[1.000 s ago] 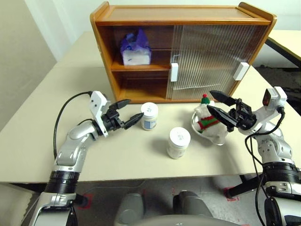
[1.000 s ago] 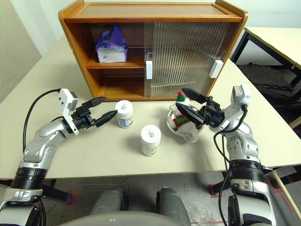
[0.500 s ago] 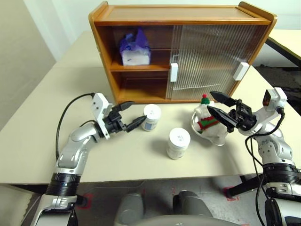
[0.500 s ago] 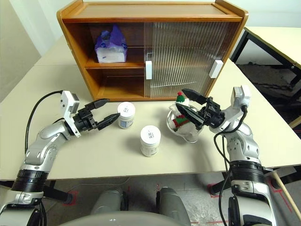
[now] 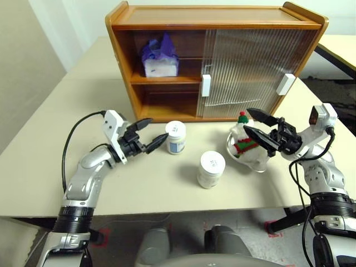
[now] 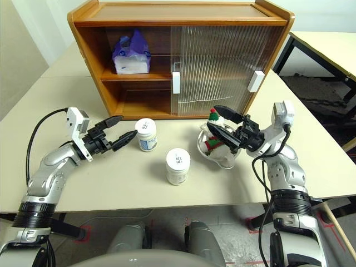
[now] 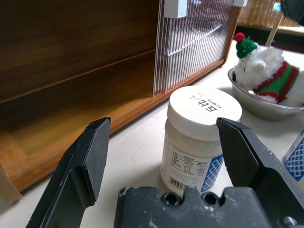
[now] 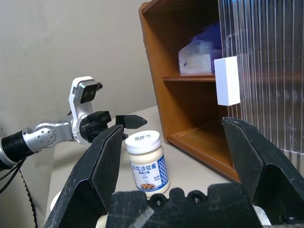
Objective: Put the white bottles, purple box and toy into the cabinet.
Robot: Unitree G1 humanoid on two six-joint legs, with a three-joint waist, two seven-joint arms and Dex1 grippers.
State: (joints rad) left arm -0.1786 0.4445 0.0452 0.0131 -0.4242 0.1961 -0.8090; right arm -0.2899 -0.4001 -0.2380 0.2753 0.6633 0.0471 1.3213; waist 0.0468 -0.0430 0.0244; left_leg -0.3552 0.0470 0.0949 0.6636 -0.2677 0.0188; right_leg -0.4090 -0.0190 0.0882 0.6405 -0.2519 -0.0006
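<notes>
Progress: purple box already on the cabinet upper shelf. Both white bottles and the toy remain on the surface. Left end effector and right end effector gape, empty.

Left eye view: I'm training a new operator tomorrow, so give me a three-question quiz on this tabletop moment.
1. True or false: the purple box sits on the cabinet's upper shelf.
2. How many white bottles stand on the table?
3. What holds the toy? A) steel bowl B) right gripper C) cabinet

Key:
1. True.
2. Two: one before the open left gripper, one nearer the table's front edge.
3. A; the right gripper is open above it.
</notes>
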